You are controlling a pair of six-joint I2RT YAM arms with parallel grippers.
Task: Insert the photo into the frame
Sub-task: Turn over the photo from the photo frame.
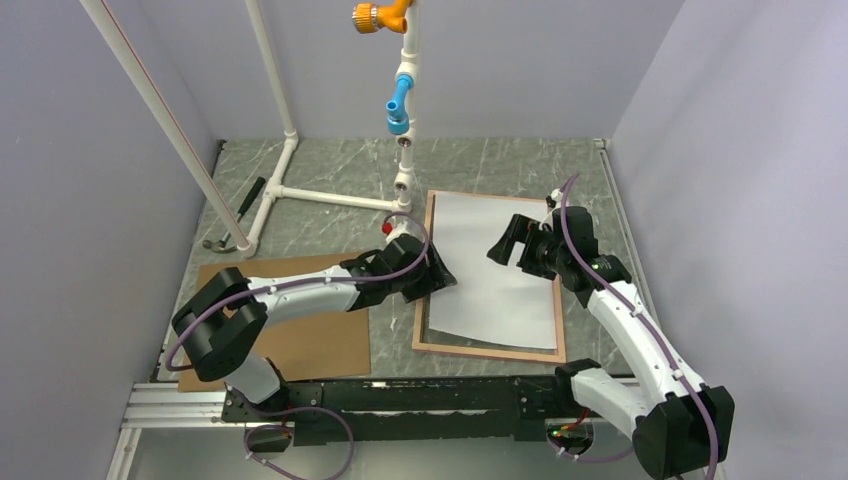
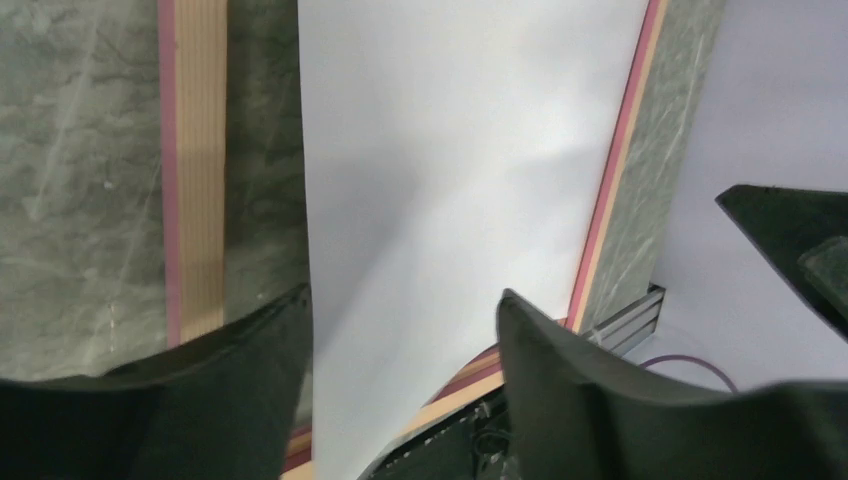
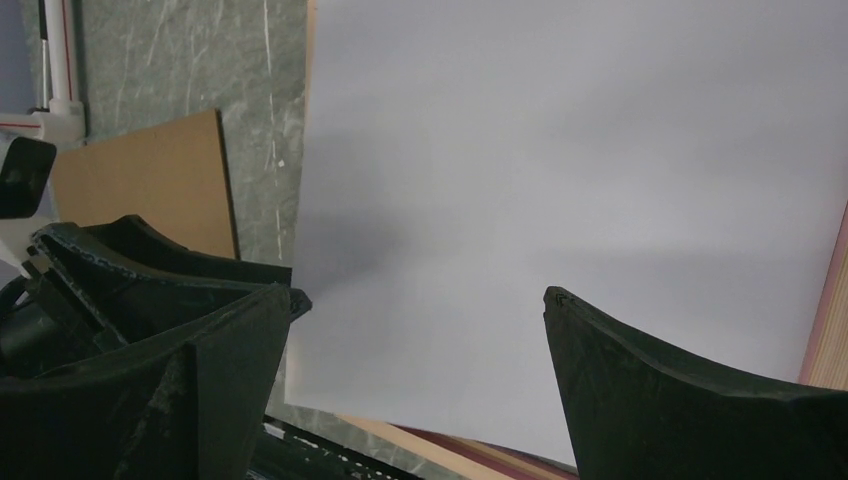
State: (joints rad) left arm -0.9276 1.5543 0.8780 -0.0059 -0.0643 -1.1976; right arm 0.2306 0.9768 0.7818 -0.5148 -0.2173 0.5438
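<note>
The frame [image 1: 430, 300] lies flat on the table at centre right, tan wood side up with a thin pink edge. The photo [image 1: 495, 270] lies on it with its plain white back up, slightly askew. My left gripper [image 1: 441, 273] is at the photo's left edge, open. In the left wrist view its fingers [image 2: 560, 370] stand apart over the white photo [image 2: 450, 180], whose left edge runs beside the left one, with the frame's rail [image 2: 200, 150] further left. My right gripper [image 1: 505, 245] hovers open above the photo [image 3: 560, 150], holding nothing.
A brown backing board [image 1: 290, 330] lies under the left arm. A white pipe stand [image 1: 330, 197] with blue and orange fittings rises at the back. A dark-handled tool [image 1: 240, 215] lies at the back left. Grey walls close in on three sides.
</note>
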